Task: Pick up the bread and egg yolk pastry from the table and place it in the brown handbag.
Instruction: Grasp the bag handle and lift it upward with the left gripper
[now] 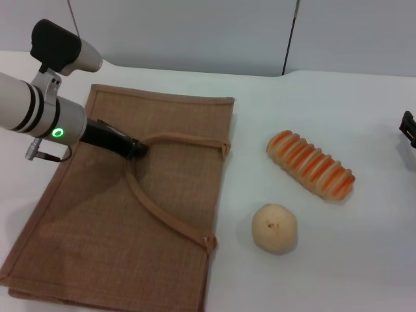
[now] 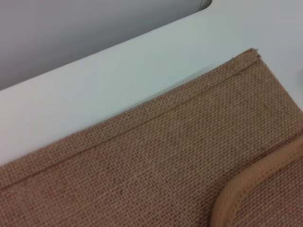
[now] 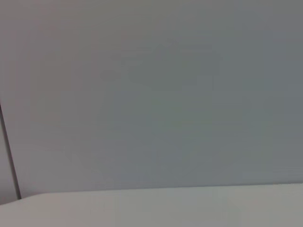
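Brown handbag point(image 1: 130, 214) flat; bread point(image 1: 311, 165), egg yolk pastry point(image 1: 274, 227) outside. L gripper point(image 1: 135, 148) at handle, jaws unclear.

the brown handbag point(image 1: 130, 221) lies flat on the left part of the table point(image 1: 364, 260), its handle point(image 1: 162, 214) looped on top. the left gripper point(image 1: 133, 148) is over the bag's upper middle, at the handle's bend. right of the bag, the bread point(image 1: 311, 165) lies aslant; the egg yolk pastry point(image 1: 274, 227) sits nearer, just left of it. the right gripper point(image 1: 408, 129) is at the far right edge.
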